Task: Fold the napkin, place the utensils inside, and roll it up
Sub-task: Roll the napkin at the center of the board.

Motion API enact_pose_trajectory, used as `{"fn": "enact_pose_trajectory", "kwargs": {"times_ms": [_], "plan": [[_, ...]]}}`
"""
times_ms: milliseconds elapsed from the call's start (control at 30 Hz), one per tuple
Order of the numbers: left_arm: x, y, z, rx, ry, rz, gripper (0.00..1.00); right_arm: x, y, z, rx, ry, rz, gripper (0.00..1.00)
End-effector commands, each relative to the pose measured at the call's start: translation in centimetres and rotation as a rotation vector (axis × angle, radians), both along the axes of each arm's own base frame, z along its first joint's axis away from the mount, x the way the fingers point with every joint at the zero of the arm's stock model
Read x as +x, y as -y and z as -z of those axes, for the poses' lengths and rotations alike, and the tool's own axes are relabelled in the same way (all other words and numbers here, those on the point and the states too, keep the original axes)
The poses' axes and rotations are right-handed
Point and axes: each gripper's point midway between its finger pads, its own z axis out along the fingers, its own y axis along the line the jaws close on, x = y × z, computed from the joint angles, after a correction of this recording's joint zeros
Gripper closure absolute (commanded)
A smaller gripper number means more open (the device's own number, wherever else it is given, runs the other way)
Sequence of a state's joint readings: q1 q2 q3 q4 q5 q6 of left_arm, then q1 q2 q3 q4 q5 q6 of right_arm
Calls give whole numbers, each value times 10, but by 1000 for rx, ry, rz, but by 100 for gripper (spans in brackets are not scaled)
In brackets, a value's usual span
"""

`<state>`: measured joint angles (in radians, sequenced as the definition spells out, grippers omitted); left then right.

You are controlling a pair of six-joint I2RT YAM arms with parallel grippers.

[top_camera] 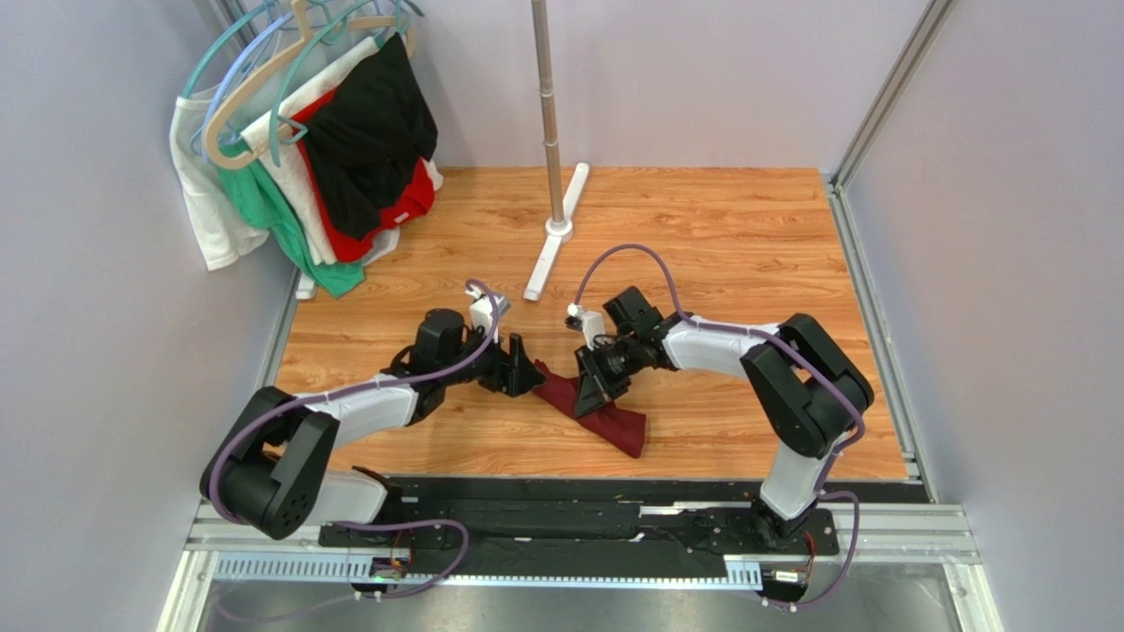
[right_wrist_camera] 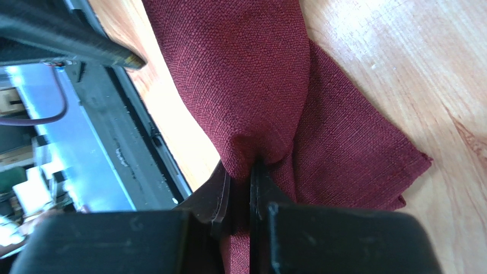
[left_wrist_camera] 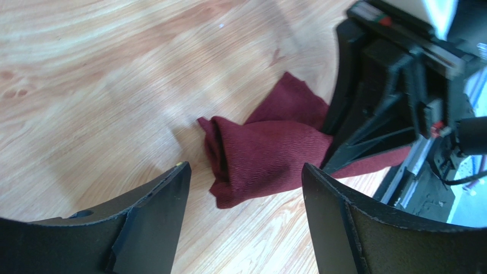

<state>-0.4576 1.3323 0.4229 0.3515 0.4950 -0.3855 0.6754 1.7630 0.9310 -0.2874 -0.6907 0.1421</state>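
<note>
The dark maroon napkin (top_camera: pixel 611 419) lies bunched and partly rolled on the wooden table, near its front edge. My right gripper (top_camera: pixel 594 382) is shut on a fold of the napkin (right_wrist_camera: pixel 246 74); in the right wrist view the cloth is pinched between the closed jaws of that gripper (right_wrist_camera: pixel 240 171). My left gripper (top_camera: pixel 525 375) stands open just left of the cloth. In the left wrist view the rolled end of the napkin (left_wrist_camera: pixel 268 154) lies ahead of the left gripper (left_wrist_camera: pixel 244 168), untouched, with the right gripper (left_wrist_camera: pixel 366 125) behind it. No utensils are in sight.
Garments on hangers (top_camera: pixel 317 145) hang at the back left. A metal pole (top_camera: pixel 544 79) on a white base (top_camera: pixel 554 237) stands at the back centre. The black mounting rail (top_camera: pixel 581 507) runs along the near edge. Grey walls close in both sides.
</note>
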Motion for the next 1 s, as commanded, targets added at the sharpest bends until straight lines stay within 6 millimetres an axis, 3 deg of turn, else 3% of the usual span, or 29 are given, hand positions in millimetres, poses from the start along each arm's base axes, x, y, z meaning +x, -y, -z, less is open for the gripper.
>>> {"fn": "enact_pose_trajectory", "kwargs": {"times_ms": [0, 267, 367, 467, 567, 600, 667, 700, 800, 967], "plan": [[1, 11, -20, -78, 88, 54, 21, -9, 3, 10, 3, -98, -27, 100], [-7, 14, -7, -85, 66, 98, 30, -3, 3, 14, 16, -132, -23, 100], [-7, 17, -2, -95, 42, 108, 46, 0, 3, 14, 16, -133, -24, 100], [-5, 20, 1, -102, 28, 108, 72, 1, 4, 14, 12, -128, -28, 100], [0, 20, 3, -94, 15, 93, 81, 4, 5, 9, 9, -105, -19, 86], [3, 19, 5, -75, -2, 77, 83, 4, 5, 8, 8, -103, -17, 73], [5, 18, 8, -50, -19, 72, 87, 8, 7, -1, 5, -74, -5, 61], [6, 17, 8, -35, -40, 70, 87, 9, 8, -4, 4, -65, 1, 44], [6, 18, 12, 2, -89, 91, 88, 14, 16, -23, -10, -11, 37, 30], [6, 19, 25, 46, -163, 113, 90, 31, 35, -47, -81, 137, 133, 23]]}}
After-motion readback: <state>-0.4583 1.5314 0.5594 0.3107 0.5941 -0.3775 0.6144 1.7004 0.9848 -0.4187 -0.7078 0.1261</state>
